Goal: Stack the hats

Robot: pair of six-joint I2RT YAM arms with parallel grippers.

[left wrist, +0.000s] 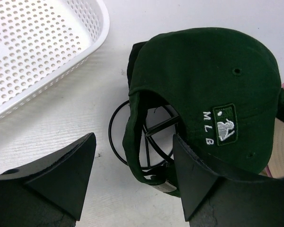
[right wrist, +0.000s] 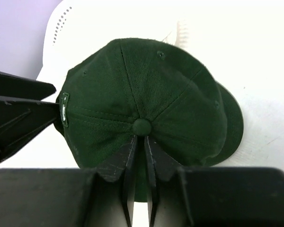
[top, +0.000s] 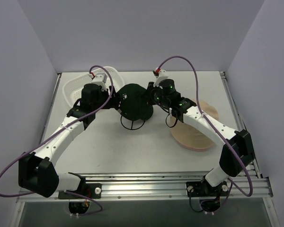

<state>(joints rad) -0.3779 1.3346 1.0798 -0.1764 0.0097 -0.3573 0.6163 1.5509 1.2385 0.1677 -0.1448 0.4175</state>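
The right tool was shut empty in front of the crown of the dark green cap. Its two fingers were drawn almost together just below the top button, with no cloth pinched between them. The left tool stood released with its jaws wide, one finger over the bare table and the other against the cap's rear edge beside the small white logo.

The cap sat mid-table, crown up, perched over a black wire frame, with the white basket just beside it on the left. Well apart to the right, under the right arm, the tan bucket hat lay flat on the pink bucket hat.

The cap looked light and soft. Its crown panels would buckle under a pinch, so a hold there would lift it but leave it hanging loose and free to swing. The brim and the stitched rear band seemed stiffer and likely to give a steadier hold. The cloth was neither slippery nor fragile. The main risk was the open back strap catching on the wire frame as the cap came up.
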